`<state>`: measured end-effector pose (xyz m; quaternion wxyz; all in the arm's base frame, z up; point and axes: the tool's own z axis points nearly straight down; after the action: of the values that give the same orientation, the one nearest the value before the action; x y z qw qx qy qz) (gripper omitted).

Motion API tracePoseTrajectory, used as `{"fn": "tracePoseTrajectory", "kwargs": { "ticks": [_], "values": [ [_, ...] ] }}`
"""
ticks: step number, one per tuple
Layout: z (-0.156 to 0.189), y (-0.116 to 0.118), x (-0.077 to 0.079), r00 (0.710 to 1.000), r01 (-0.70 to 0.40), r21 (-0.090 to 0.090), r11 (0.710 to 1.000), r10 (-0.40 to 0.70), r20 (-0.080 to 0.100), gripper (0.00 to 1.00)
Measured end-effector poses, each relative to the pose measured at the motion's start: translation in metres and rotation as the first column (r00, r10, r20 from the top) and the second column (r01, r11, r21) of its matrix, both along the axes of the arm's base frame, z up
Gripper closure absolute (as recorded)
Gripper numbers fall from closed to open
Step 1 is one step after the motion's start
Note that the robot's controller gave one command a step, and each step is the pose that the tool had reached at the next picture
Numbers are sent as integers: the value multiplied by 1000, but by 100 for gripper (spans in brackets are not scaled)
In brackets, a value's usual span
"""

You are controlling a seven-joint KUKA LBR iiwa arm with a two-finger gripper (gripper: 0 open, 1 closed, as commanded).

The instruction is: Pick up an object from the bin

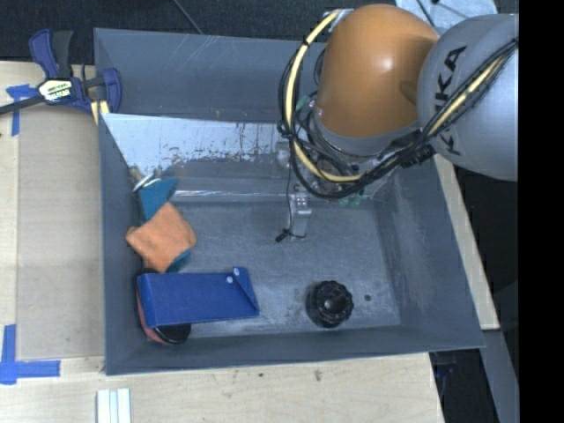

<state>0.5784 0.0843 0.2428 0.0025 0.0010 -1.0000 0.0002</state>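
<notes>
My gripper hangs below the orange dome over the bare floor in the middle of the bin, and I see nothing in it. A black round cap lies on the floor a little below and to the right of it. Along the front left lies a blue flat folded piece, with a red and black thing poking out under its left end. An orange sponge-like block rests at the left wall, partly on top of a teal object.
The arm with its dome and cables covers the back right of the bin. Bare floor lies between the gripper and the things on the left. The bin's walls slope up on all sides.
</notes>
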Motion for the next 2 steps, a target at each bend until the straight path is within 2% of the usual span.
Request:
{"fn": "tracePoseTrajectory", "kwargs": {
  "ticks": [1,2],
  "values": [
    [5,0,1,1000,2,1,1000,-2,9,0],
    [-60,27,-19,999,-35,1,999,35,12,0]
  ]
}}
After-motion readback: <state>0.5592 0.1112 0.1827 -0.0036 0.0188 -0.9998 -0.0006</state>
